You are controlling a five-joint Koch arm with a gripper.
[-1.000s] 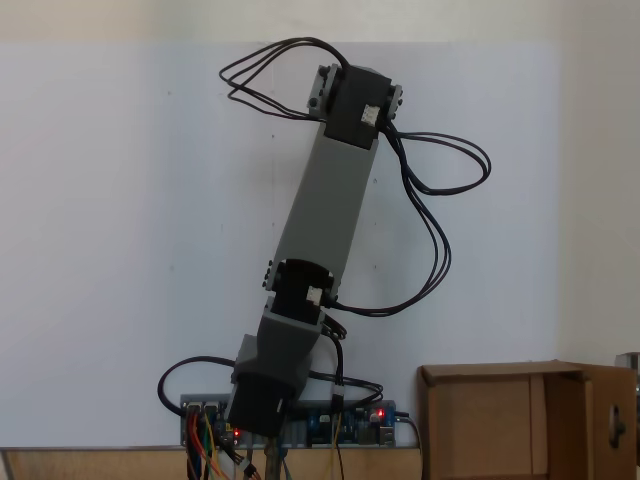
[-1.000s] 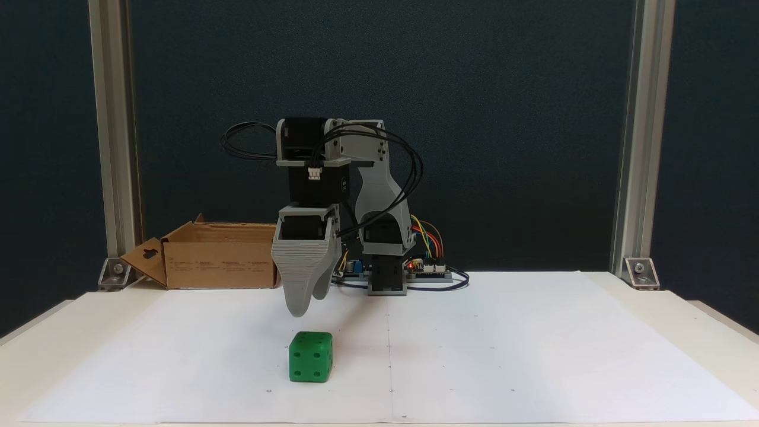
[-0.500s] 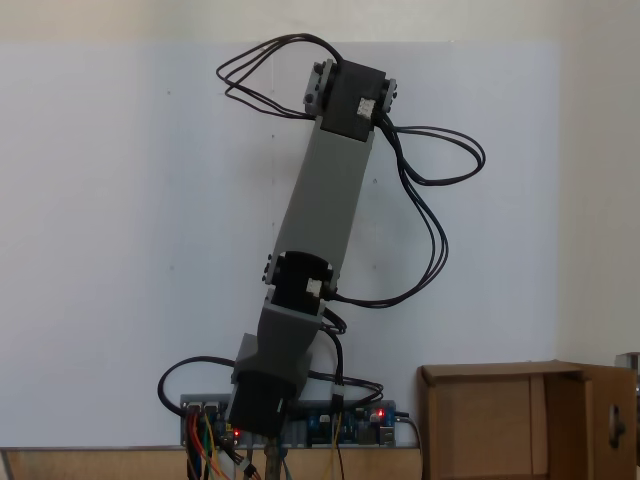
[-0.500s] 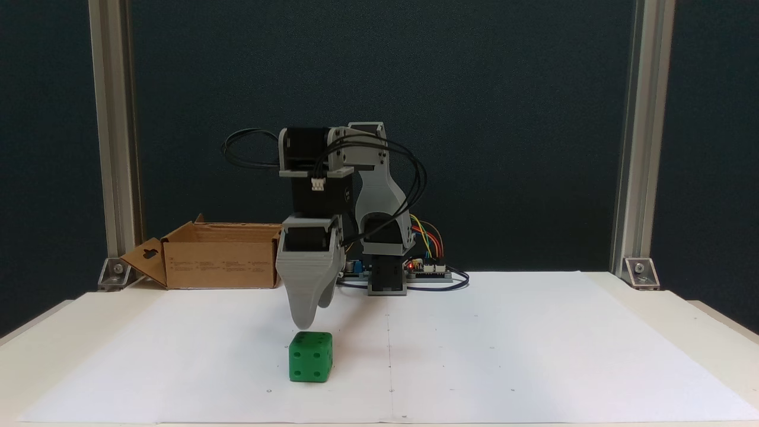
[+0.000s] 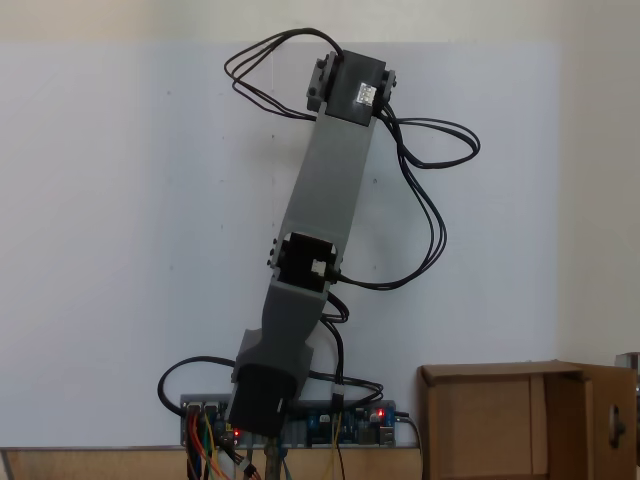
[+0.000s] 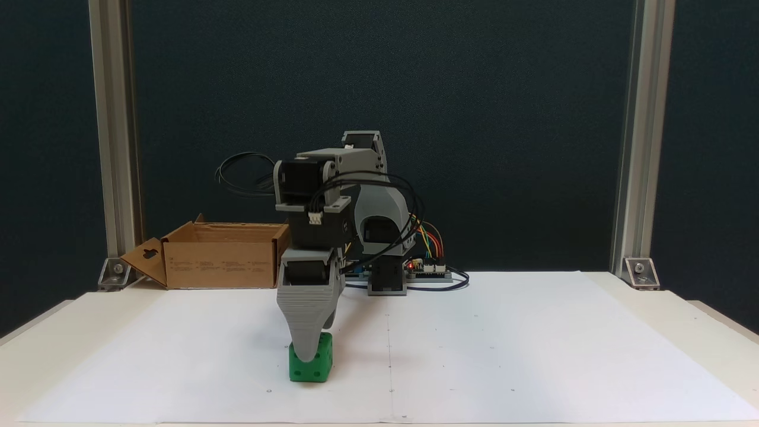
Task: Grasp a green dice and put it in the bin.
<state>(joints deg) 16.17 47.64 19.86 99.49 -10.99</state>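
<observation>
The green dice (image 6: 312,370) sits on the white paper near the table's front, left of centre. My gripper (image 6: 307,354) points straight down onto it. The grey front jaw covers the dice's upper left face, and the other jaw's tip is hidden behind it, so the opening cannot be judged. The bin (image 6: 220,261), a brown cardboard box with upright flaps, stands at the back left, well apart from the dice. In a fixed view from above, the arm (image 5: 322,195) stretches up across the paper and hides gripper and dice, and the bin (image 5: 500,420) lies at the lower right.
A controller board with coloured wires (image 6: 428,267) sits beside the arm's base at the back centre. Aluminium posts (image 6: 114,142) stand at both back corners. White paper (image 6: 533,344) covers the table, with open room on the right.
The arm has lowered; the gripper dropped from hanging above the dice to sitting down over it. The dice has not moved.
</observation>
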